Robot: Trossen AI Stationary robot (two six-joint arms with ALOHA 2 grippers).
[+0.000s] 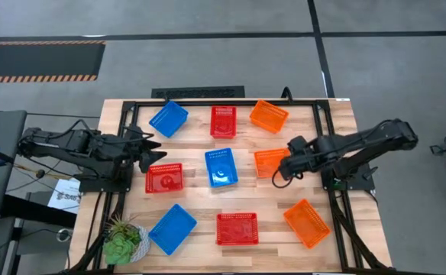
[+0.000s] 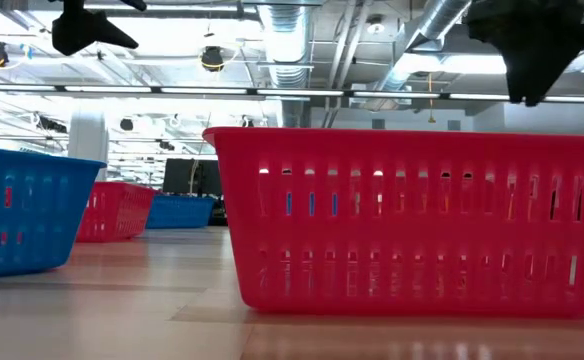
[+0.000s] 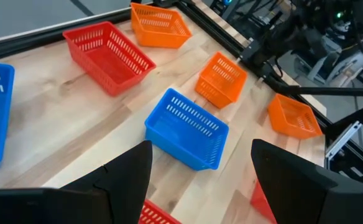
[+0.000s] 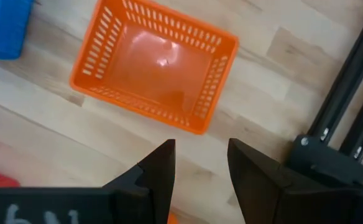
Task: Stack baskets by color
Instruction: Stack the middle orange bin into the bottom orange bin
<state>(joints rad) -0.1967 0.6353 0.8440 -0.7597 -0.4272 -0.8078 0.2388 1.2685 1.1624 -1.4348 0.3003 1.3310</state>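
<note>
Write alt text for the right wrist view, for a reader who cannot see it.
An empty orange basket sits upright on the wooden table, with the right gripper hovering open above its near edge. A blue basket corner and black frame rails show at the sides.

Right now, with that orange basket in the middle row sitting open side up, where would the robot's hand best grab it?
Probably one rim wall of the orange basket, from straight above. It sits upright and empty, so one finger can drop inside, one outside. The right hand hovers open beside it.

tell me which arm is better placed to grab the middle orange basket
Right. The right gripper hovers open right over the middle orange basket, which fills its wrist view. The left gripper sits across the table by the red basket.
</note>
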